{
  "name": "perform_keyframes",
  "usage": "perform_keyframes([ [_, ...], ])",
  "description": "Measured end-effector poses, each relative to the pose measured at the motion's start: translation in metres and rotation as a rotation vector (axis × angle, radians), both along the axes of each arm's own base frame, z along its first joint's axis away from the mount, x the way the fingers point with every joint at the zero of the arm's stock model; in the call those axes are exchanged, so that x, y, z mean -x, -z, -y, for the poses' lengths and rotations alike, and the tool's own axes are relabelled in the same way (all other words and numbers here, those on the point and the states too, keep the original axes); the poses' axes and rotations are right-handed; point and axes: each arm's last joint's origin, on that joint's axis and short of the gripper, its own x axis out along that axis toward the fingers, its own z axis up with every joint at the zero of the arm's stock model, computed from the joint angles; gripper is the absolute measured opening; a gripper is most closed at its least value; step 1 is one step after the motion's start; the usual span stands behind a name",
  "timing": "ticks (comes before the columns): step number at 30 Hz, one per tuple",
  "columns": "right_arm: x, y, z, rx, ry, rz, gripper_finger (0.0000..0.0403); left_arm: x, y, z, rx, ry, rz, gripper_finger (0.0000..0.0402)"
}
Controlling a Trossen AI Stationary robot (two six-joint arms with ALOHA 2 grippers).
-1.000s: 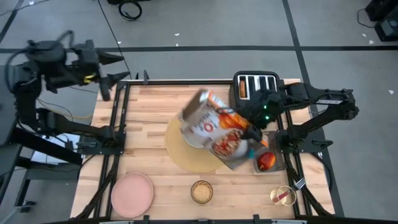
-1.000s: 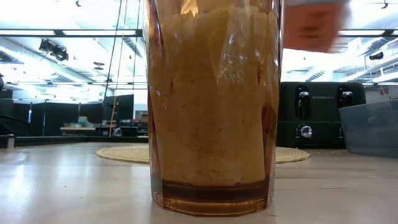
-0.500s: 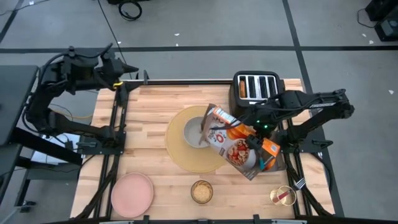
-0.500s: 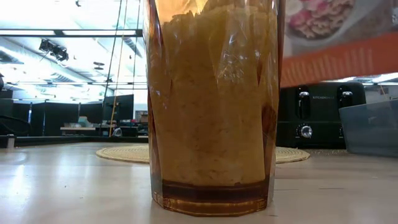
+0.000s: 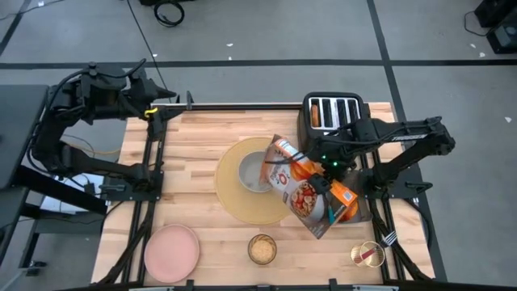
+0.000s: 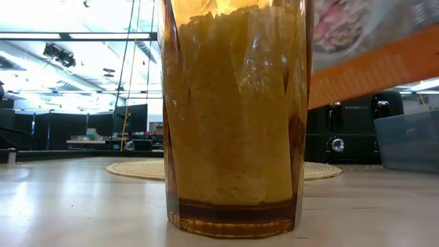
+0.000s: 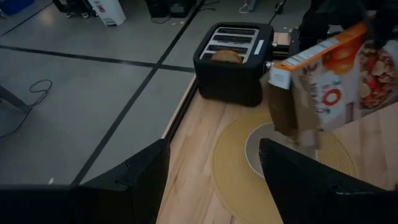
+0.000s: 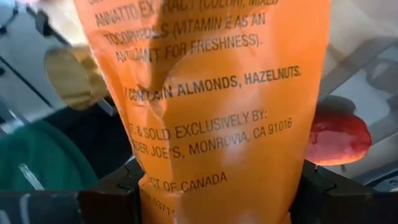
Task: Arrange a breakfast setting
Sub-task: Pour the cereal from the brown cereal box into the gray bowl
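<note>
1. Since half a second ago, the cereal box [image 5: 305, 187] has shifted slightly toward the frame's lower left; its open end still tilts over the grey bowl [image 5: 252, 171].
2. Right claw [image 5: 329, 179], frame centre-right, is clamped on the box.
3. Bowl sits on the tan placemat [image 5: 236, 202], left of that claw.
4. Left claw [image 5: 166, 95], upper left beyond the bench [image 5: 194, 153], stands parted, empty.
5. Red apple [image 8: 339, 138] lies beside the box.

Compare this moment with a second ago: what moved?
The right hand, shut on the cereal box, swung it back from over the bowl toward the right, its open end tipped down toward the bowl. The left hand shifted slightly right. Plate, glass and toaster stayed.
</note>
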Motion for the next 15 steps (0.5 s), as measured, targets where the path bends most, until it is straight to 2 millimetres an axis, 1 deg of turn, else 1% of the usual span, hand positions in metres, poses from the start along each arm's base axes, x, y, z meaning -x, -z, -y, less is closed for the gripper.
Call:
perform_keyframes([
  [2, 0.000, -0.001, 0.003, -0.007, 0.025, -0.003, 0.0241, 0.001, 0.000, 0.001, 0.000, 0.004, 0.003, 0.0254],
  [6, -0.004, -0.003, 0.007, -0.085, 0.050, 0.026, 0.0241, 0.002, 0.000, 0.001, 0.001, 0.005, 0.004, 0.0254],
  [11, -0.006, -0.005, 0.010, -0.118, 0.067, 0.044, 0.0241, 0.002, 0.000, 0.001, -0.001, 0.006, 0.002, 0.0254],
  [15, -0.006, -0.005, 0.014, -0.138, 0.110, 0.023, 0.0241, 0.002, 0.000, 0.001, -0.021, 0.018, -0.008, 0.0254],
])
